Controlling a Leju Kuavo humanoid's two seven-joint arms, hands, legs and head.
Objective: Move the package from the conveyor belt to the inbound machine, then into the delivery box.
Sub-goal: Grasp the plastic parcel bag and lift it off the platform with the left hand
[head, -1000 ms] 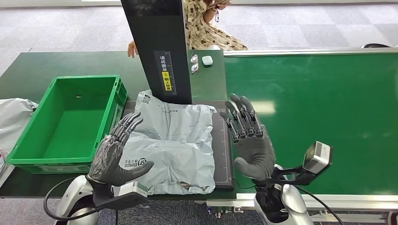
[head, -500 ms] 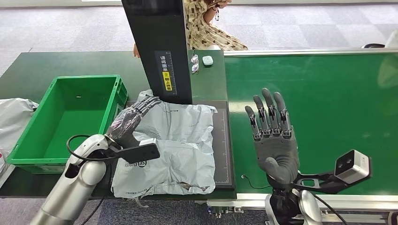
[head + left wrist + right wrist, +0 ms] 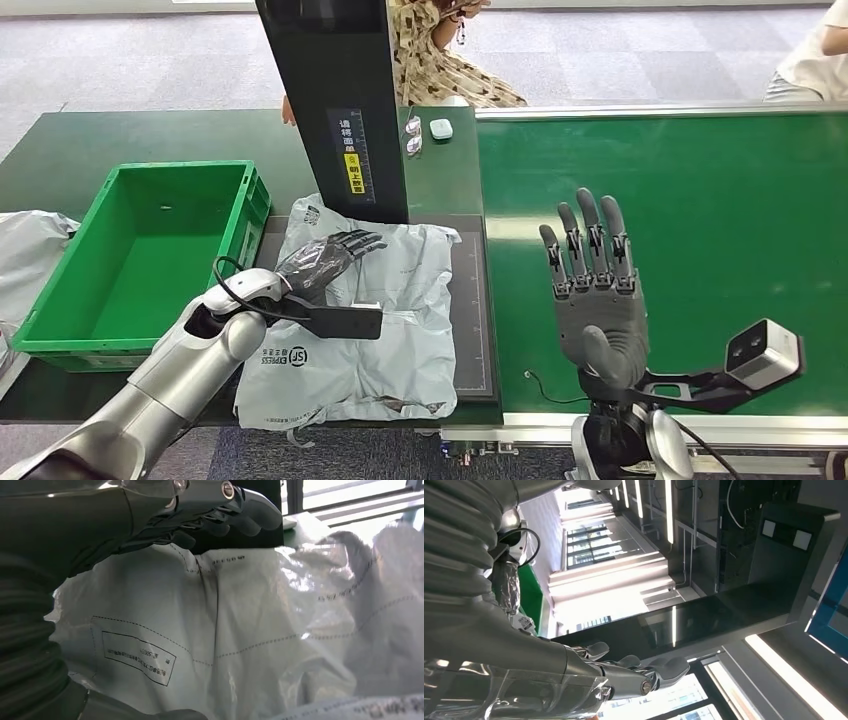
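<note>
Fingers stretched out, close together and gripping nothing, the left hand [image 3: 325, 258] has swung in from the near-left edge to lie over the grey SF Express package [image 3: 390, 330], which sits on the inbound machine's black platform [image 3: 479, 330]. The right hand [image 3: 596, 300] is held clear over the conveyor belt [image 3: 700, 200], fingers apart. Next likely comes a sweep towards the green delivery box [image 3: 60, 335].

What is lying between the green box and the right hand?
In the head view, the grey package lies between the green box and the right hand, on the dark scanner plate, with the left hand over it.
</note>
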